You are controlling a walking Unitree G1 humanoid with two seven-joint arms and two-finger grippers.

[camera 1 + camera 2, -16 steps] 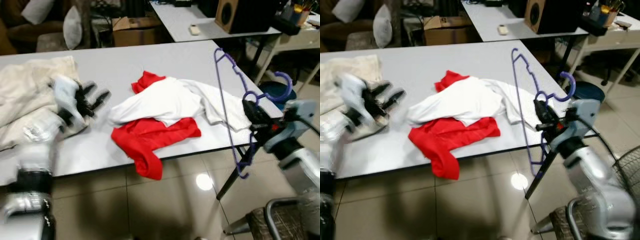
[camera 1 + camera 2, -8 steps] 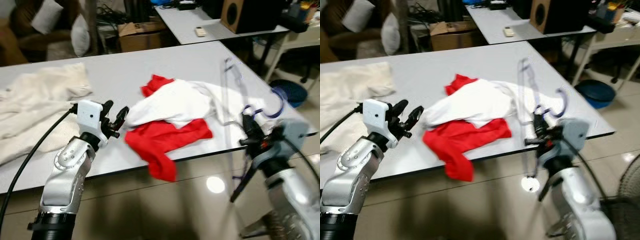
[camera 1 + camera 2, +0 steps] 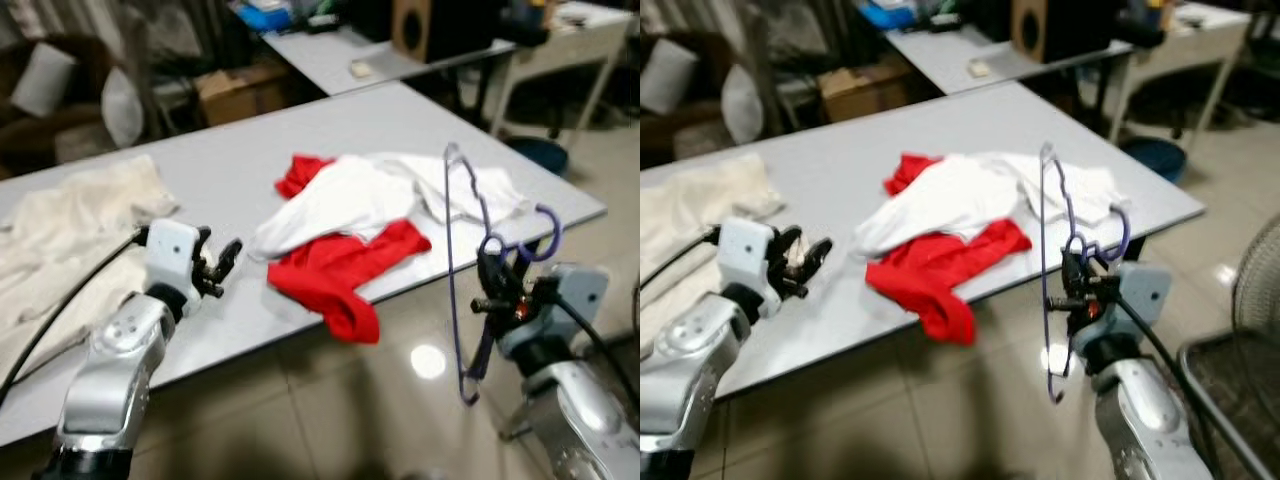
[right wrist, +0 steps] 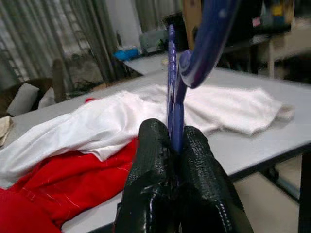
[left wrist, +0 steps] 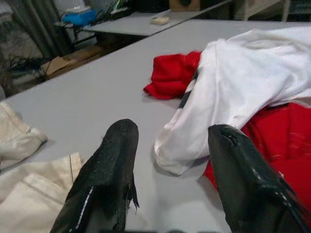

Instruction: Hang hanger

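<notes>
**Hanger in the right pincer, no rail in sight yet**

The right pincer (image 3: 1070, 285) is gripping the purple hanger (image 3: 458, 290) at the neck, just below the hook; in the right wrist view its two black fingers (image 4: 150, 194) are pressing together on the thin purple wire. The hanger is standing roughly upright, off the near right corner of the bench (image 3: 240, 130), its lower loop dangling below the bench edge over the tiled floor (image 3: 970, 400). The left pincer (image 3: 215, 268) is hovering low over the bench surface with its fingers (image 5: 104, 179) spread apart and holding nothing, pointing towards the white garment (image 3: 335, 195) that is lying on top of the red garment (image 3: 330, 275).

As a judgement, the carrying step is in hand: the hanger is lifted, but nothing to hang it on is showing. The next move probably calls for turning away from the bench to find a rail or hook, keeping the hook end uppermost and free.

For room, the floor in front of the bench is offering open space. The red garment is drooping over the near edge, close to the hanger, and could snag it. A cream cloth (image 3: 60, 225) is sitting at the far left of the bench, and an electric fan (image 3: 1240, 400) is standing at the right, near the right arm.
</notes>
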